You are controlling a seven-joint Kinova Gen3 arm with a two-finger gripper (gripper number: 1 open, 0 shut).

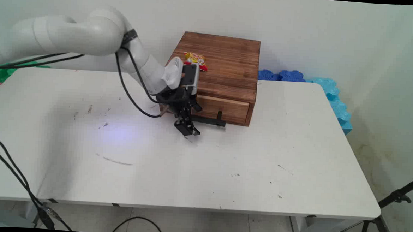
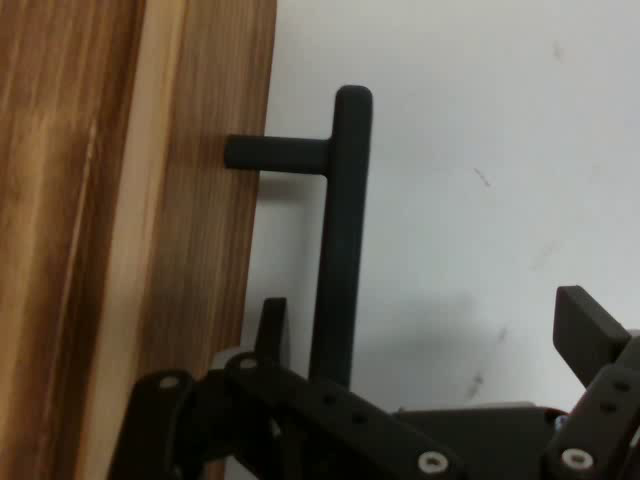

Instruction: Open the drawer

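Black two-finger claw (image 1: 187, 126) hangs low over white table (image 1: 225, 166), fingers spread, nothing pinched. Black bar handle (image 1: 211, 121) of dark wooden drawer box (image 1: 226, 78) sits at claw's 3 o'clock, just beside. Yellow-red snack packet (image 1: 195, 60) lies atop box, 12 o'clock.

Brown wooden drawer box (image 1: 226, 65), grained and matt; its black bar handle (image 2: 340, 240) smooth matt; white table (image 1: 189, 171) smooth, scuffed.
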